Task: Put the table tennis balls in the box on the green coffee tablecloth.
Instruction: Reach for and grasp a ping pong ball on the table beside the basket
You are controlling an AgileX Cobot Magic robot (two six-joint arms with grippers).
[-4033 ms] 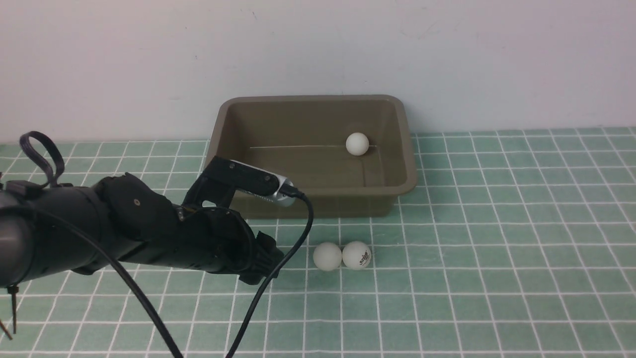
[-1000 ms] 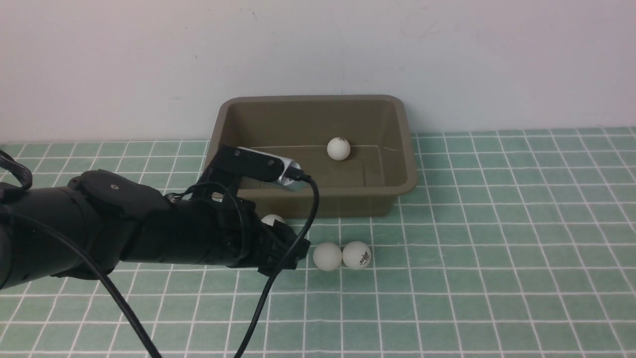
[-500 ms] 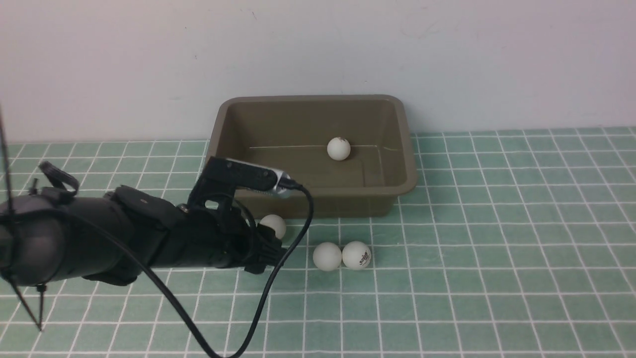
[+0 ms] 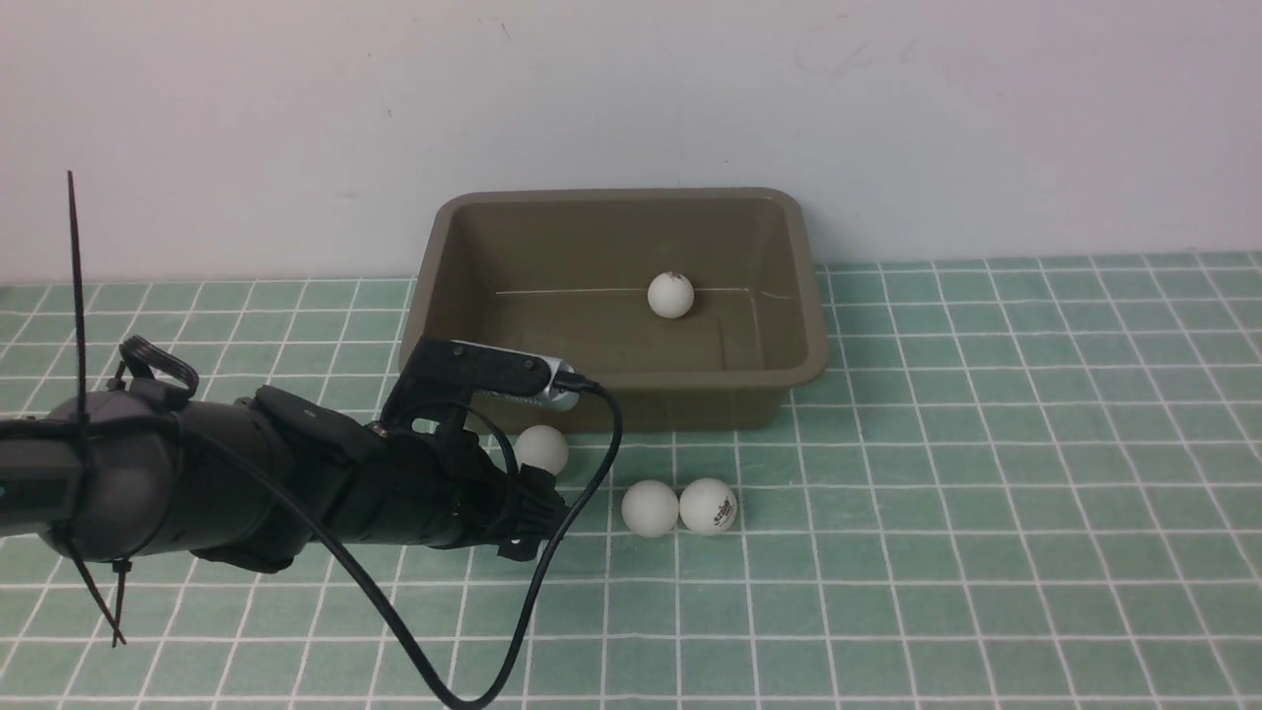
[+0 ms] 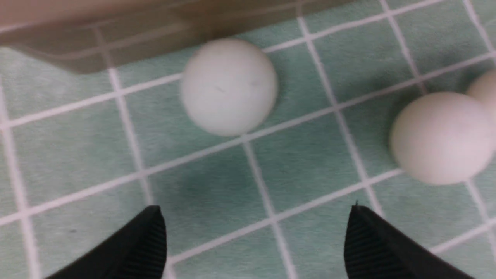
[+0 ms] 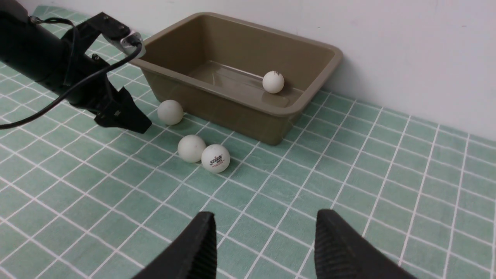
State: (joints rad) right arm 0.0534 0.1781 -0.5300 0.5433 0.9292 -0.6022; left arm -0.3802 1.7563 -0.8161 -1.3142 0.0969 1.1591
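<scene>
- left pincer released: its two black fingers stand wide apart with only tablecloth between them. a second ago they were already mostly open.
- dropped ball now lies on the tablecloth, outside the box, just beside the left end of its front wall. it sits just ahead of the pincer tips and clear of them in the left wrist view. four seconds ago it could not be seen at all.
- left arm lies low over the tablecloth and has come down a little since a second ago.
- box unmoved, at the far edge of the tablecloth against the wall, about midway along.
- ball in the box rests on the floor by the back wall, small dark mark near its top. four seconds ago it sat further right; over the last second it has hardly shifted.
- plain ball and printed ball touch each other on the tablecloth in front of the box, printed one on the right. same spot as in every earlier frame.
- right pincer shows only in its own wrist view: fingers apart, nothing between them, hanging over the tablecloth on the near right side, well apart from the balls.
</scene>
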